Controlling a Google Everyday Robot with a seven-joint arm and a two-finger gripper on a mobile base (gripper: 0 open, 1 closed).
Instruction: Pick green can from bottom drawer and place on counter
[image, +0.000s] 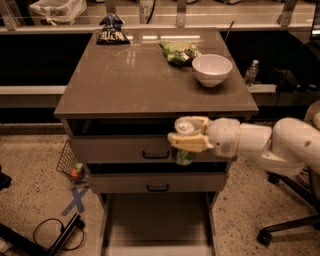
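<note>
The white arm (260, 142) reaches in from the right edge of the view and lies almost level. Its thick rounded elbow segment (297, 145) is at the far right, and a narrower forearm runs left to a round wrist (222, 137). The gripper (184, 134) sits at the arm's left end, a little right of the middle of the view. Its two pale yellow fingers (189, 143) point left, clamped around the green can (184, 157), whose silver top faces up.
</note>
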